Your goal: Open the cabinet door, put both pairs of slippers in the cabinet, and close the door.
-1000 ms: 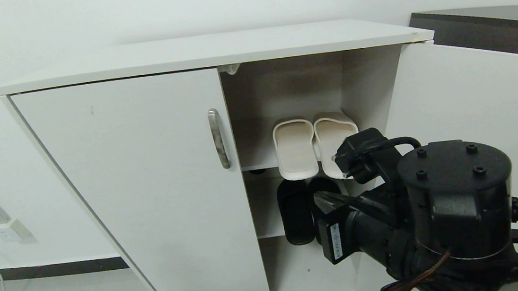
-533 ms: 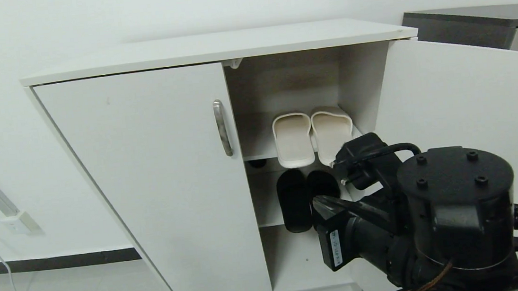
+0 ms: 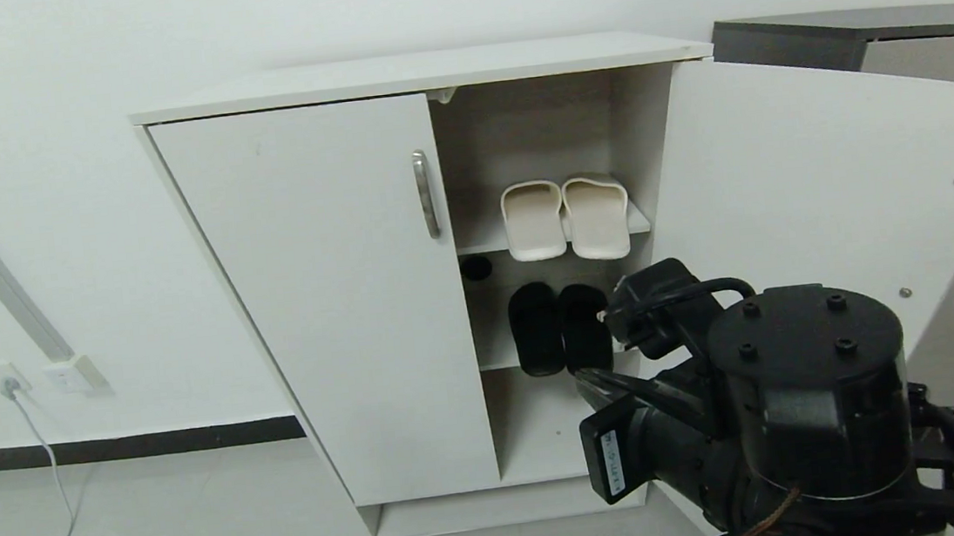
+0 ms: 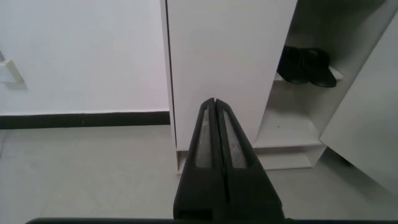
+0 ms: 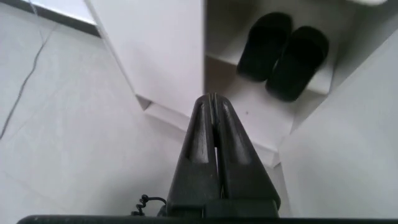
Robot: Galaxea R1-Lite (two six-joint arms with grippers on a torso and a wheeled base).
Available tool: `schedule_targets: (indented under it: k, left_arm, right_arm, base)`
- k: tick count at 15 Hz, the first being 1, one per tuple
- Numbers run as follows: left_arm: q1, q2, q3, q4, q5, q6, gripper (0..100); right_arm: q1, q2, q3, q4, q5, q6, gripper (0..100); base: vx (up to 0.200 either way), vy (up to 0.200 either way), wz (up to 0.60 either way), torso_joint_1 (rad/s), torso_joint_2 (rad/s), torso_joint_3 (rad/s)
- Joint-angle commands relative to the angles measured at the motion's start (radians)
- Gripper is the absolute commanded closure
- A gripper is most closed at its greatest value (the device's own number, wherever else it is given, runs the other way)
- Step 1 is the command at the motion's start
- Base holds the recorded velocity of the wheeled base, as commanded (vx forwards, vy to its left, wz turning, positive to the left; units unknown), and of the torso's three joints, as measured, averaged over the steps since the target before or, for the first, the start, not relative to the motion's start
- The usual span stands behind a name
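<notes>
Since white slippers [image 3: 564, 217] and black slippers [image 3: 559, 327] sit shelved, only the right door [image 3: 810, 183] needs closing; left gripper [image 4: 214, 102] and right gripper [image 5: 212, 98] are pinched together, empty.

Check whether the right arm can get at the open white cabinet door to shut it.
Probably yes. The open white cabinet door stands swung out beside the right hand, its inner face bare, nothing between.

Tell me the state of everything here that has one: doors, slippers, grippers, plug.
left door, shut
right door, swung wide open
white slippers, side by side on the upper shelf
black slippers, side by side on the middle shelf
left gripper, shut, empty
right gripper, shut, empty
plug, in the wall socket
</notes>
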Motion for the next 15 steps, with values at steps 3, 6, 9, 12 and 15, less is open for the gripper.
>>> schedule_targets:
  k: [3,6,9,12,15]
  left_arm:
    - [0.0,0.0,0.0,0.0,0.0,-0.001,100]
    - [0.0,0.0,0.0,0.0,0.0,-0.001,100]
    - [0.0,0.0,0.0,0.0,0.0,-0.001,100]
    - [0.0,0.0,0.0,0.0,0.0,-0.001,100]
    - [0.0,0.0,0.0,0.0,0.0,-0.001,100]
  right_arm:
    - [-0.006,0.023,0.003,-0.003,-0.001,0.003,100]
    - [-0.025,0.03,0.015,-0.019,0.016,0.004,100]
    - [-0.04,0.033,0.037,-0.046,0.022,-0.007,100]
    - [-0.04,0.036,0.044,-0.046,0.022,-0.007,100]
    - [-0.04,0.047,0.044,-0.048,0.022,-0.005,100]
  base:
    - [-0.2,0.0,0.0,0.002,0.01,0.002]
    - [-0.133,0.0,0.0,0.002,0.0,-0.002]
    - [0.0,0.0,0.0,0.0,0.0,0.0]
    - [0.0,0.0,0.0,0.0,0.0,0.0]
    - [0.0,0.0,0.0,0.0,0.0,0.0]
